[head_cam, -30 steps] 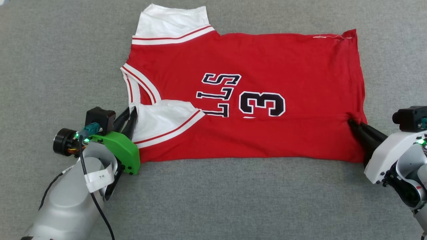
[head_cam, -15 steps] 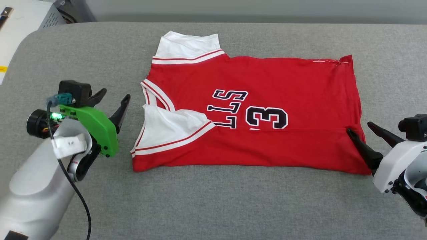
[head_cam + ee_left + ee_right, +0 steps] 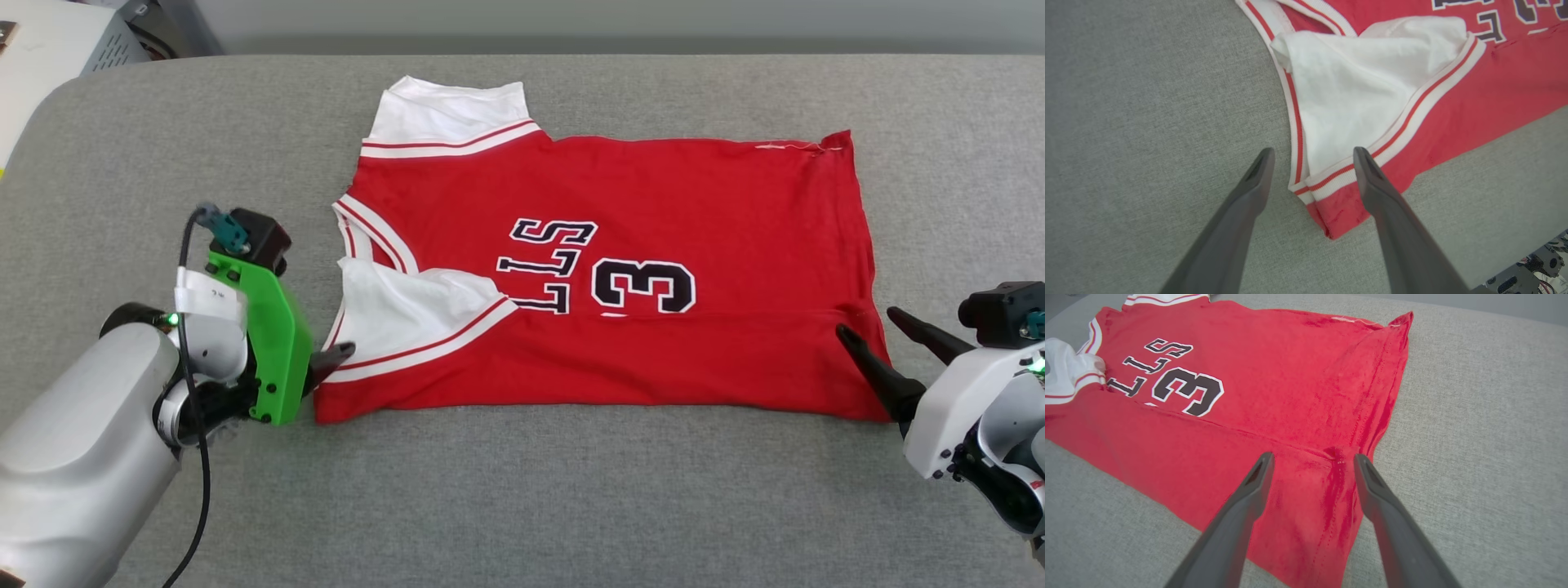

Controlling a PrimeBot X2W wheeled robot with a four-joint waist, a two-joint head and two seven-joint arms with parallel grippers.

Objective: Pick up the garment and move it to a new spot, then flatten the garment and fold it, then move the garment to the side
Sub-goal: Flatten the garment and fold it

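Head view: the garment (image 3: 653, 204) lies flat in the middle of the grey padded surface (image 3: 522, 498), collar toward the robot's left and hem toward its right. Its near long edge is a straight fold line. A red band is turned over onto the front, and the near sleeve (image 3: 408, 306) lies white on top of it. The far sleeve (image 3: 445, 110) juts out past the far edge. A wide bare strip of surface runs between the fold line and the robot, with a narrower one beyond the far sleeve. The surface's far left corner is rounded, and a white box (image 3: 49, 41) stands behind it. The left gripper (image 3: 331, 361) sits at the garment's near left corner with one dark fingertip over the sleeve trim; the green mount (image 3: 273, 343) hides the other. The right gripper (image 3: 866, 322) is at the hem with its jaws spread.

Left wrist view: jaws wide apart, nothing held. The striped trim and the red corner lie between the fingers. One finger is over bare grey, the other over the red band. Contact with the cloth cannot be told.

Right wrist view: jaws wide apart, empty. The hem end of the fold crease lies between the fingers. One finger is over red cloth, the other at the hem edge. Bare grey opens broadly beyond the hem.
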